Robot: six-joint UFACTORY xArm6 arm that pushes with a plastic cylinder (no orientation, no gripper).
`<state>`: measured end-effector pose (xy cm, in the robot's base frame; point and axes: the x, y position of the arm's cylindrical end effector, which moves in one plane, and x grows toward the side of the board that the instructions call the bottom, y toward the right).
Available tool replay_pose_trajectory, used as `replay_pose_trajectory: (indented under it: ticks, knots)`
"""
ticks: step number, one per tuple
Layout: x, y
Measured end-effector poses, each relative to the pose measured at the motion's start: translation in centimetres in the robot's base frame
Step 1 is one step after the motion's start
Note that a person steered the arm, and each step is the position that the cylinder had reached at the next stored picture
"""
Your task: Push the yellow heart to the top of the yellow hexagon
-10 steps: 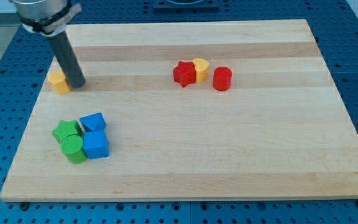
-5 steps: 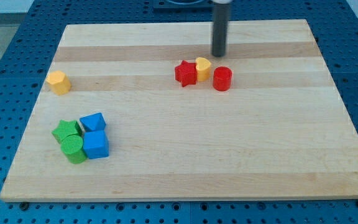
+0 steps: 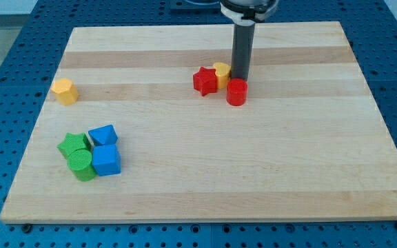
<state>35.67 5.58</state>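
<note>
Beside the yellow heart (image 3: 220, 71), on its right, the rod's tip (image 3: 240, 78) stands touching the red cylinder (image 3: 236, 91); no claw exists to open or close. Well left of the heart, across the bench (image 3: 267, 172), waits the yellow hexagon (image 3: 65, 90), so the push must run leftward.

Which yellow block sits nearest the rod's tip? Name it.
The yellow heart, wedged between the red star and my tip. The yellow hexagon sits alone far toward the view's left.
</note>
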Motion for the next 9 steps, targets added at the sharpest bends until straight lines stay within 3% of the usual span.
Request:
replay_pose_trajectory:
  ticks: [2,4,9]
  knots:
    - [-1.0,-4.2]
    - [-4.6,-6.0]
    - [-4.3,-19.2]
